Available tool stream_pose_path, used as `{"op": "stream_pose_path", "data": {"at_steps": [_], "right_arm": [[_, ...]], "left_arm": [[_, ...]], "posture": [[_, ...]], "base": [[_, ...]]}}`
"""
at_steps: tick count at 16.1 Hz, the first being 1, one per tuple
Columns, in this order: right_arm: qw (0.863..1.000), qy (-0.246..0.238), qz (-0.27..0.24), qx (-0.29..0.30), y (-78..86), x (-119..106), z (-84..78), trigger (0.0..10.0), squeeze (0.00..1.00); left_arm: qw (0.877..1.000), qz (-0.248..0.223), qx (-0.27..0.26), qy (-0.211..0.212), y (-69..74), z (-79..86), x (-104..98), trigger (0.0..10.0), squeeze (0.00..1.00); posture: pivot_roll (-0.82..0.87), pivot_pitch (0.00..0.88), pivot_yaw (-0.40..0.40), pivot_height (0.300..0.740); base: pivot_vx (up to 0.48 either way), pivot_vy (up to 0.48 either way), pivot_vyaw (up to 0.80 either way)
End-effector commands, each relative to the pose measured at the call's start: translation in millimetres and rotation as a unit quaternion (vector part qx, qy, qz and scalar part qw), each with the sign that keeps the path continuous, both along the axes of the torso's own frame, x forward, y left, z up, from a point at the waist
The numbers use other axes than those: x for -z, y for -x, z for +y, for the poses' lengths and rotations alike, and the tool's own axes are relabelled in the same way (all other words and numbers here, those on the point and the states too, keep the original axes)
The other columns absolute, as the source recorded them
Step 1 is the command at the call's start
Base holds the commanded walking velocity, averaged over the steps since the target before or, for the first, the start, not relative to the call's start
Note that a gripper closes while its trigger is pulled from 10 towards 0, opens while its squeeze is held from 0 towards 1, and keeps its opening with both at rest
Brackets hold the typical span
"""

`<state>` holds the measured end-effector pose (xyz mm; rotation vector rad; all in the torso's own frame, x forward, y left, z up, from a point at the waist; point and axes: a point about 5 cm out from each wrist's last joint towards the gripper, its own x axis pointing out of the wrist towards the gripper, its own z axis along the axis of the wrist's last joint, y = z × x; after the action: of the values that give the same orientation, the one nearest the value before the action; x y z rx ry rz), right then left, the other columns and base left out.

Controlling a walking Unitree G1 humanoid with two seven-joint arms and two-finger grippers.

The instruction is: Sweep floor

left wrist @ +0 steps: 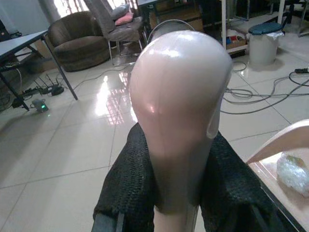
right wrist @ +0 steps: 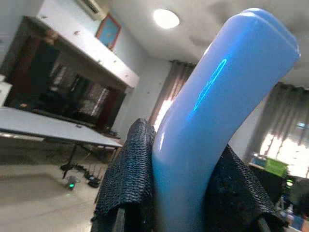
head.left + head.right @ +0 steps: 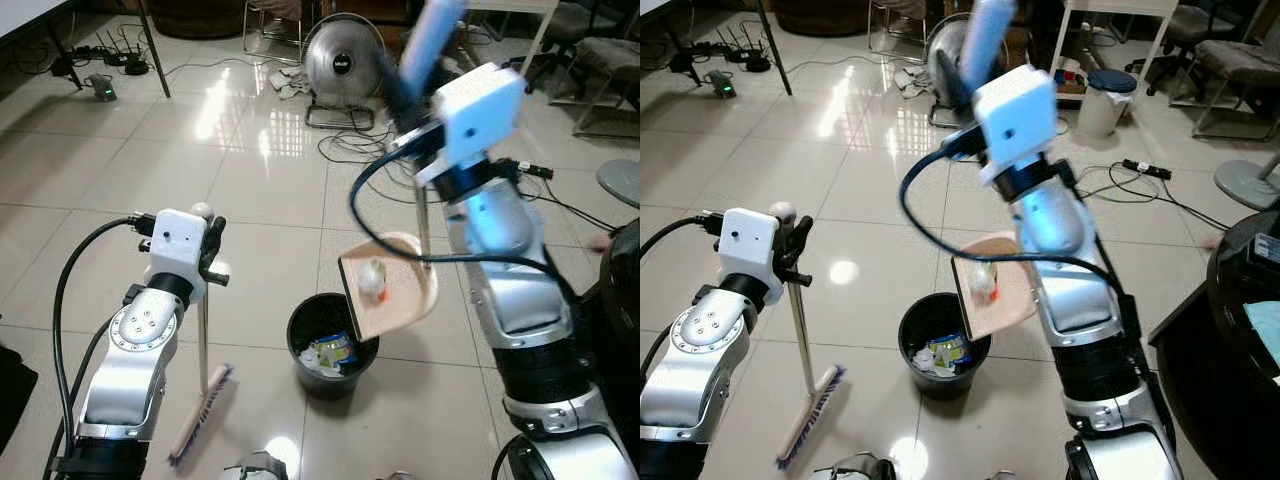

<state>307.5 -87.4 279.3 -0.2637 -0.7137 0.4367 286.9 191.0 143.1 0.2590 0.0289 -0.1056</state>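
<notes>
My left claw (image 3: 208, 243) is closed around the top of the broom handle (image 3: 203, 340), whose rounded pale knob (image 1: 179, 111) stands up between the two black fingers (image 1: 126, 183) in the left wrist view. The broom hangs nearly upright from that grip, its brush head (image 3: 201, 412) resting on the tiled floor (image 3: 250, 180) just to the left of the black bin (image 3: 331, 345). My right claw (image 3: 965, 75) is raised high and clamped on the blue grip (image 2: 212, 121) of the dustpan handle; the right wrist view shows that grip squeezed between both padded fingers (image 2: 128, 169). From it a thin rod (image 3: 424, 225) drops to the beige dustpan (image 3: 390, 285), which hangs tilted above the bin's far right rim, not touching it as far as I can tell. A small crumpled, clear-looking scrap (image 3: 373, 280) lies on the pan's surface. The bin already holds crumpled wrappers (image 3: 330, 355), white and blue. Farther back, a floor fan (image 3: 343, 60) stands among loose cables (image 3: 360, 145), and a white lidded bin (image 3: 1107, 100) sits beside a white shelf.
</notes>
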Motion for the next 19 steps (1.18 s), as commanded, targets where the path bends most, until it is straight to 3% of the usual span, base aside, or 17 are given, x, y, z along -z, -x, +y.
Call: {"op": "stream_pose_path", "data": {"at_steps": [1, 8, 19], "right_arm": [[0.999, 0.015, -0.036, -0.01, 5.8, -7.1, 3.8, 10.0, 0.0], [0.997, 0.065, -0.035, -0.027, 8.9, 2.7, 14.0, 10.0, 0.0], [0.997, 0.059, -0.03, -0.035, 8.5, 1.8, 21.0, 10.0, 0.0]], "left_arm": [[1.0, -0.014, -0.001, -0.011, 1.2, -0.9, -5.9, 10.0, 0.0], [1.0, -0.011, -0.003, -0.009, 2.0, -2.3, -4.0, 10.0, 0.0], [1.0, -0.009, -0.006, -0.008, 3.5, -4.3, -2.4, 10.0, 0.0]], "posture": [[0.07, 0.051, -0.019, 0.74], [0.07, 0.058, -0.024, 0.74], [0.06, 0.063, -0.032, 0.74]], "base": [[0.0, 0.0, 0.0], [0.0, 0.0, 0.0], [0.0, 0.0, 0.0]]}}
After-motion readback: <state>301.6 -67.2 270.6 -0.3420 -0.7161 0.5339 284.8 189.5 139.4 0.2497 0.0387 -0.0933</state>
